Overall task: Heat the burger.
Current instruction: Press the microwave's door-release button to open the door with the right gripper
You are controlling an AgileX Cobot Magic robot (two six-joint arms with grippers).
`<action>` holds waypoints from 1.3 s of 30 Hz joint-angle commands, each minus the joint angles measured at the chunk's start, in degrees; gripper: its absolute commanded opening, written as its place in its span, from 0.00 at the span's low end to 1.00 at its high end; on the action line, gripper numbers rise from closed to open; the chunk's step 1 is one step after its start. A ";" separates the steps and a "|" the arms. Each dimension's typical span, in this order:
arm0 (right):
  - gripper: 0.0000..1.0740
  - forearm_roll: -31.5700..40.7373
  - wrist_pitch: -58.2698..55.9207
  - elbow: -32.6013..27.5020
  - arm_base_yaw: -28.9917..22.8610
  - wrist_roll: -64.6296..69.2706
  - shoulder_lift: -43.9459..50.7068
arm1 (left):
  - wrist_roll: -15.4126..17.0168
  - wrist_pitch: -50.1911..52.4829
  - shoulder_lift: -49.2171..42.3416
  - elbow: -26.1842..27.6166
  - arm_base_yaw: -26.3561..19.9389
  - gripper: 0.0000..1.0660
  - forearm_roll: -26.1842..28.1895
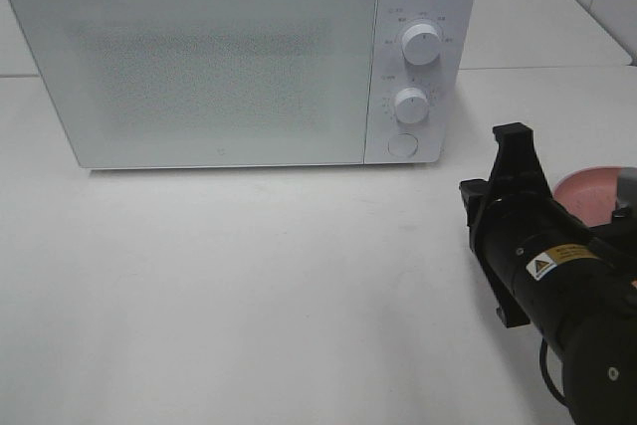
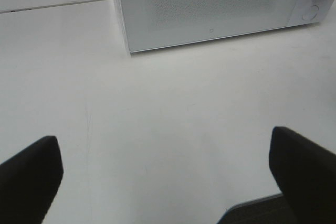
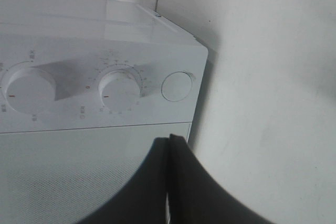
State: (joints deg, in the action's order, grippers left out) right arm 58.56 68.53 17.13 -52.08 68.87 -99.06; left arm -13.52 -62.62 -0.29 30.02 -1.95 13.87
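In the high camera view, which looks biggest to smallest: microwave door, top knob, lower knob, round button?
1. Microwave door
2. top knob
3. lower knob and round button, too alike to rank.

High overhead view, both wrist views low, all toward the microwave [image 1: 199, 67]

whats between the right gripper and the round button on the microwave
Nothing but bare white table: the exterior high view shows an open stretch from the shut right gripper to the round button on the microwave.
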 commanded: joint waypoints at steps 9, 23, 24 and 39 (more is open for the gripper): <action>0.00 -6.65 -1.78 7.10 3.84 6.02 -8.65 | 0.40 0.46 -1.38 -0.11 0.17 0.94 0.11; 0.00 -12.61 -5.27 14.38 9.51 6.59 -13.01 | 0.40 0.46 -1.38 -0.11 0.17 0.94 0.11; 0.00 -12.66 -5.27 15.41 10.37 6.82 -13.87 | 0.40 0.46 -1.38 -0.11 0.17 0.94 0.11; 0.00 -13.41 -7.39 22.23 14.09 9.22 -18.74 | 0.40 0.46 -1.15 -0.11 0.17 0.94 0.11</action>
State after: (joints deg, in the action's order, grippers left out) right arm 45.72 61.31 38.90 -38.45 77.86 -117.86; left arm -13.52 -62.62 -0.29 30.02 -1.95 13.87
